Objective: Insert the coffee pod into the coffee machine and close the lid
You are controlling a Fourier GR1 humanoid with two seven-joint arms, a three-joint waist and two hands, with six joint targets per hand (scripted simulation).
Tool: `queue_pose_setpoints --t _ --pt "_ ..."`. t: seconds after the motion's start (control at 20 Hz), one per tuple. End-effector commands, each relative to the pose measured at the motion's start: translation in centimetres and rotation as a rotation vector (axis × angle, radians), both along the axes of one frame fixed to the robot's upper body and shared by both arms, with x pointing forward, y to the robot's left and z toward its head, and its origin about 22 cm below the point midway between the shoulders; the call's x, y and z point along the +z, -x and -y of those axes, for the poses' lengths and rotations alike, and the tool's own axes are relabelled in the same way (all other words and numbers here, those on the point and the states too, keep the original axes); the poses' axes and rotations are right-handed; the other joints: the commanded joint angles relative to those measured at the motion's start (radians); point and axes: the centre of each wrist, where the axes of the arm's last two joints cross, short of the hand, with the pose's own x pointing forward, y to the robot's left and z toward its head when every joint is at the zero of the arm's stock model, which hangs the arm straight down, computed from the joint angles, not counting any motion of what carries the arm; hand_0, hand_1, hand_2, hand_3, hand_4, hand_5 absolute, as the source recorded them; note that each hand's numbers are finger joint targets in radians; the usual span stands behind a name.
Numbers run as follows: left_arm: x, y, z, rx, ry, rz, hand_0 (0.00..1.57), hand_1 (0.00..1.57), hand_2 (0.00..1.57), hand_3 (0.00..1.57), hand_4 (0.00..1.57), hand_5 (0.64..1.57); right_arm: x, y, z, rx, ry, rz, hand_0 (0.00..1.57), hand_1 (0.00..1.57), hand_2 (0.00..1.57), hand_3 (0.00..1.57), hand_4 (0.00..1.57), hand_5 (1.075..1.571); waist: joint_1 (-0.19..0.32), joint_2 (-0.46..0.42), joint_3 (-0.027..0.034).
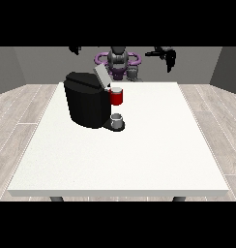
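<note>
1. Coffee machine on counter, lid raised; red thing at the machine.
2. Grey thing at machine's base, a cup.
3. Hand at the view's right and hand at the view's left are far behind the machine; fingers: cannot tell.
4. Risk: the long reach could knock the lid.

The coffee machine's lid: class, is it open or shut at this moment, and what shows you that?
Open. The grey lid stands tilted up above the top of the black coffee machine, not lying flat on it.

Bare room: grey walls, plank floor.
</note>
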Motion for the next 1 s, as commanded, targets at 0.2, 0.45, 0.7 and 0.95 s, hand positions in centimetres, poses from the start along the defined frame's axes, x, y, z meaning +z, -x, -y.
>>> queue_pose_setpoints --t 0.2,0.45,0.7,0.95 --pt "-0.5 3.2 -0.2 0.010 0.024 0.062 0.00 0.00 0.00 0.00 0.11 1.571 -1.0 -0.5 -2.6 0.073 0.017 -0.005 0.00 0.00 0.00 0.00 0.00 1.571 0.010 0.059 0.0000" --pt "1.1 3.8 -0.3 0.039 0.039 0.090 0.00 0.00 0.00 0.00 0.00 1.571 0.9 -3.2 -0.6 0.038 -0.041 0.025 0.00 0.00 0.00 0.00 0.00 1.571 0.020 0.120 0.0001" --pt "2.4 4.2 -0.8 0.074 0.053 0.125 0.00 0.00 0.00 0.00 0.00 1.571 1.1 -4.5 0.3 0.070 -0.048 0.019 0.00 0.00 0.00 0.00 0.00 1.571 0.013 0.181 0.0001" --pt "3.8 5.5 -1.3 0.028 0.040 0.080 0.00 0.00 0.00 0.00 0.00 1.571 0.3 -5.4 -0.2 0.056 -0.023 0.007 0.00 0.00 0.00 0.00 0.00 1.571 0.023 0.173 0.0002"
